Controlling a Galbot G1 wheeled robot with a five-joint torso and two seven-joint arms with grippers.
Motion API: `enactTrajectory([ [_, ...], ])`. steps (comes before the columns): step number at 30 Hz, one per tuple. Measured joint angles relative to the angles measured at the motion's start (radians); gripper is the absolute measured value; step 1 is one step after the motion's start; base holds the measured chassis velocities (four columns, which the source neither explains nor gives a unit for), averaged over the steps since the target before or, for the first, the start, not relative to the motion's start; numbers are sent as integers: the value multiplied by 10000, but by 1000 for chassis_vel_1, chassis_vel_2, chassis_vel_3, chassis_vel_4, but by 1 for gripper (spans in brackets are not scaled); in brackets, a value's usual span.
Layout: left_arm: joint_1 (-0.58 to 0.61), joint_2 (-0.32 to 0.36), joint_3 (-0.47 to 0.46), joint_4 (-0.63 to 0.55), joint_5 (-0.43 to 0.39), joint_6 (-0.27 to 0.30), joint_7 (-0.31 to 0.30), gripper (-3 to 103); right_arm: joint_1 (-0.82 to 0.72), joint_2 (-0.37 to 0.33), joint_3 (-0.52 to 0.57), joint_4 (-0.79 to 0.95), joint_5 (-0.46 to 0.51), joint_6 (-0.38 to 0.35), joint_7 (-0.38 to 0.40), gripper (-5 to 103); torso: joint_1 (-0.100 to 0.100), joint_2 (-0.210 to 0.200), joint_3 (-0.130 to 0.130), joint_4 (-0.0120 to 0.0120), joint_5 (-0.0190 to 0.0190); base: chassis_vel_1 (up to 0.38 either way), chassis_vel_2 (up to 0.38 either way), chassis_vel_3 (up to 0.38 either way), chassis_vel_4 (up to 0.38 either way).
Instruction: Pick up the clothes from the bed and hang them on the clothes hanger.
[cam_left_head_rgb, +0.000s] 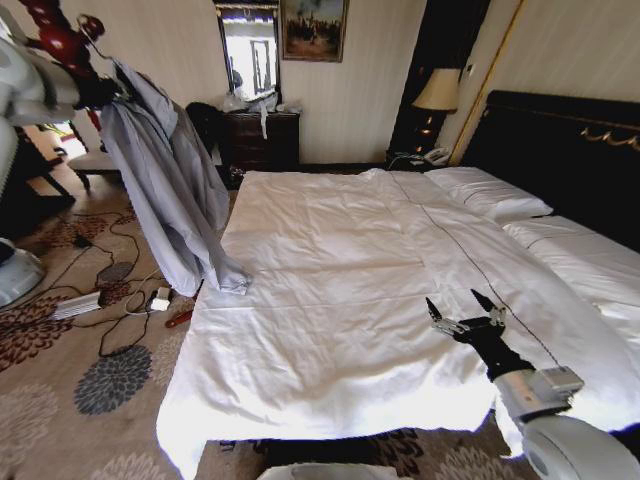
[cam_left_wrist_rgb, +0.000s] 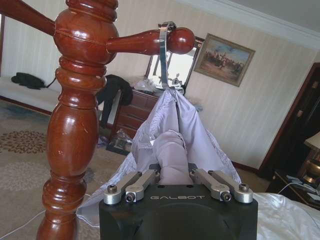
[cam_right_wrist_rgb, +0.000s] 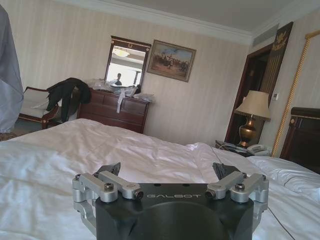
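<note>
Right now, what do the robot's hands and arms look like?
Each gripper has a black block body with GALBOT printed on it, silver metal finger links with bolts, and dark pointed tips: left gripper, right gripper. The arms are white and grey with black wrists.

The one readable text is the brand name "GALBOT", in pale capital letters on the black housing of the left gripper (cam_left_wrist_rgb: 176, 176) in the left wrist view, and likewise on the black housing of the right gripper (cam_right_wrist_rgb: 169, 172) in the right wrist view.
</note>
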Motion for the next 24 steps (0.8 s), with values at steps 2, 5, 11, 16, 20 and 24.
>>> enactTrajectory([
  [2, 3, -3, -3, 0, -3, 0, -21, 19, 0, 0, 0, 0, 0, 0, 0, 100, 0, 0, 0, 0, 0, 0, 0, 0, 0],
  [5, 14, -29, -11, 39, -25, 0, -104, 19, 0, 0, 0, -1, 0, 0, 1, 100, 0, 0, 0, 0, -1, 0, 0, 0, 0],
  [11, 40, -29, -31, 7, -25, -1, -139, 24, 0, 0, 0, -1, 0, 0, 0, 100, 0, 0, 0, 1, 0, 0, 0, 0, 0],
  [16, 55, -33, -56, -3, 57, -2, -185, 40, 0, 0, 0, 0, 0, 0, 0, 100, 0, 0, 0, 1, 0, 0, 0, 0, 0],
  [20, 55, -25, -85, -103, 80, -1, -220, 56, 0, 0, 0, 0, 0, 0, 0, 100, 0, 0, 0, 1, 0, 0, 0, 0, 0],
  [24, 58, -21, -142, -209, 90, -1, -357, 72, 0, 0, 0, -1, 0, 0, 0, 100, 0, 0, 0, 0, 0, 0, 0, 0, 0],
])
